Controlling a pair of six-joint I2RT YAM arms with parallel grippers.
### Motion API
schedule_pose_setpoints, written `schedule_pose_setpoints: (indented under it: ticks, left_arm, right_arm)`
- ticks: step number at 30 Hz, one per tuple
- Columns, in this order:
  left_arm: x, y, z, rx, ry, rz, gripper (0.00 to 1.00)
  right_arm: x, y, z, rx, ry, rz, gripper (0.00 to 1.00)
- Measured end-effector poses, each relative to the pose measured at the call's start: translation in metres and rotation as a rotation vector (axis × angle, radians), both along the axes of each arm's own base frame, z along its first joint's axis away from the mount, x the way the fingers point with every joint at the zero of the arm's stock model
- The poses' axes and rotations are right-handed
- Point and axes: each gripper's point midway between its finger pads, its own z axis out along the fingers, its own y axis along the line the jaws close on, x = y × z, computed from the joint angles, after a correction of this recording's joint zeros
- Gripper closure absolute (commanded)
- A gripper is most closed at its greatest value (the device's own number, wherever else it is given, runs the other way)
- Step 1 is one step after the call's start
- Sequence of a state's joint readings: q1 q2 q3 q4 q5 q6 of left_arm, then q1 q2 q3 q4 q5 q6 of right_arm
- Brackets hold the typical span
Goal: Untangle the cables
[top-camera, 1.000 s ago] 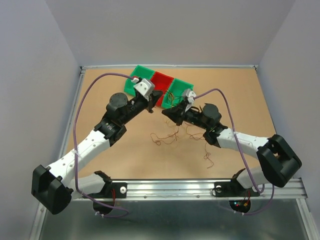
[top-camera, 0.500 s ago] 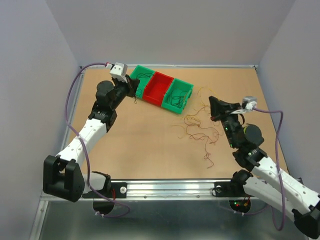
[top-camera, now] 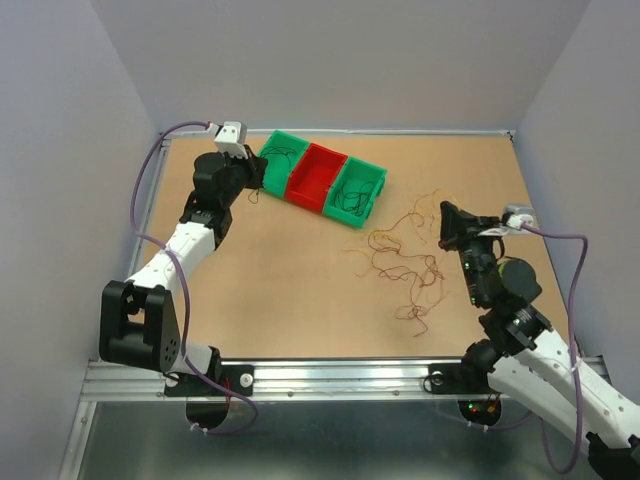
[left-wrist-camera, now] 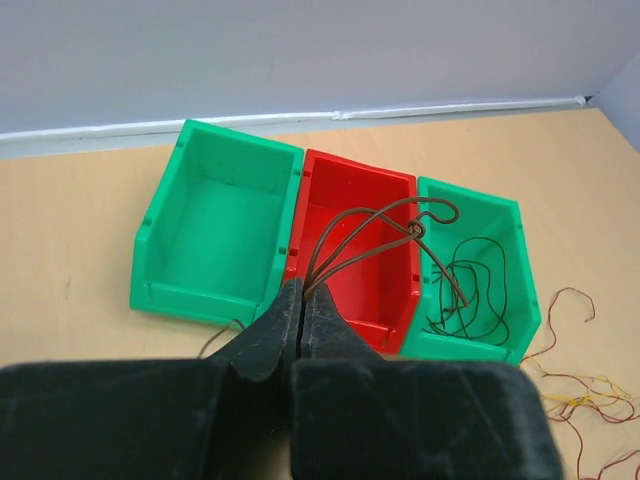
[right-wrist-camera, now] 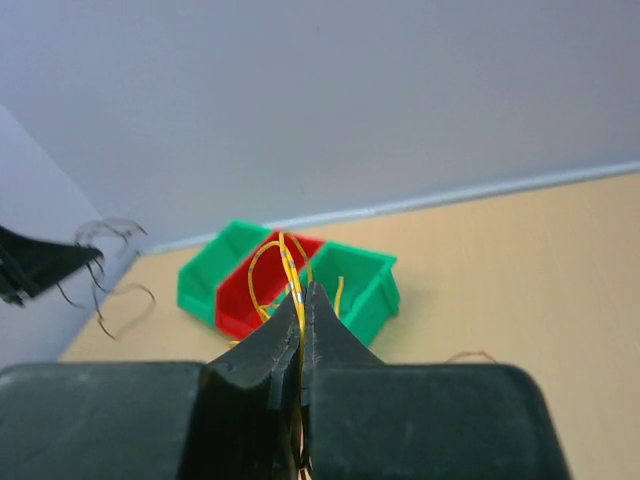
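The left gripper (left-wrist-camera: 302, 298) is clenched on a brown strand (left-wrist-camera: 413, 230) just left of the red bin (top-camera: 316, 180); the right gripper (right-wrist-camera: 303, 300), clenched on a yellow strand (right-wrist-camera: 290, 265), is nearer the cables (top-camera: 405, 262) lying right of the bin.

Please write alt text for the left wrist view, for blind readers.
Black fingers of the left arm are shut on thin brown wire strands, in front of a green plastic bin, a red bin and a second green bin holding dark wires.
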State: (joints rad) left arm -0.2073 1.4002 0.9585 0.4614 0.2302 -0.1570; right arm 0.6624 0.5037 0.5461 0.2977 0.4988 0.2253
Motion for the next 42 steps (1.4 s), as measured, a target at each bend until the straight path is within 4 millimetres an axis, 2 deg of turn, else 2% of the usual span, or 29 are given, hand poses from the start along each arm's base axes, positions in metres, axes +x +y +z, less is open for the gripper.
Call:
schedule_pose_setpoints:
  ticks: [1,2,3,4,7,9,11,14,15,20,25,28,32,35,37,39,42]
  left_arm:
    - [0.000,0.000,0.001,0.001,-0.004,-0.001,1.00]
    - [0.000,0.000,0.002,0.004,-0.008,-0.004,1.00]
    - [0.000,-0.001,0.002,0.005,-0.011,-0.006,1.00]
    - [0.000,-0.003,0.005,0.005,-0.018,-0.018,1.00]
    - [0.001,-0.011,0.017,-0.003,-0.041,-0.064,1.00]
    - [0.004,-0.019,0.029,-0.012,-0.066,-0.106,1.00]
    - [0.006,-0.028,0.038,-0.022,-0.085,-0.149,1.00]
    - [0.005,-0.046,0.041,-0.035,-0.090,-0.212,1.00]
    - [0.004,-0.054,0.041,-0.039,-0.087,-0.237,1.00]
    - [-0.001,-0.130,0.030,-0.066,-0.051,-0.444,1.00]
    - [-0.015,-0.201,0.021,-0.088,-0.009,-0.618,1.00]
    - [-0.010,-0.219,0.024,-0.101,0.001,-0.651,1.00]
    - [0.008,-0.223,0.023,-0.099,-0.002,-0.624,1.00]
    - [0.021,-0.225,-0.001,-0.084,0.035,-0.593,1.00]
    - [0.034,-0.228,-0.029,-0.066,0.080,-0.571,1.00]
    - [0.050,-0.231,-0.067,-0.032,0.136,-0.545,1.00]
    - [0.069,-0.230,-0.140,0.072,0.267,-0.477,1.00]
  right_arm:
    - [0.009,0.008,-0.014,-0.043,0.045,0.005,0.30]
    - [0.015,0.014,-0.024,-0.073,0.081,0.012,0.14]
    - [0.022,0.021,-0.037,-0.121,0.128,0.017,0.05]
    - [0.028,0.027,-0.047,-0.161,0.177,0.025,0.00]
    - [0.040,0.039,-0.068,-0.240,0.281,0.040,0.00]
    - [0.039,0.041,-0.076,-0.260,0.311,0.051,0.00]
    - [0.034,0.038,-0.076,-0.261,0.317,0.058,0.00]
    - [0.030,0.037,-0.069,-0.243,0.299,0.065,0.00]
    - [0.030,0.037,-0.068,-0.241,0.299,0.064,0.00]
    - [0.034,0.031,-0.072,-0.231,0.319,0.018,0.00]
    - [0.030,0.015,-0.058,-0.173,0.290,-0.046,0.01]
    - [0.023,0.005,-0.042,-0.125,0.245,-0.066,0.02]
    - [0.017,-0.001,-0.031,-0.094,0.215,-0.072,0.02]
    - [0.016,-0.002,-0.028,-0.080,0.205,-0.072,0.02]
    - [0.018,-0.001,-0.028,-0.077,0.205,-0.072,0.02]
    - [0.020,0.002,-0.031,-0.081,0.214,-0.072,0.02]
    - [0.024,0.005,-0.037,-0.094,0.230,-0.072,0.02]
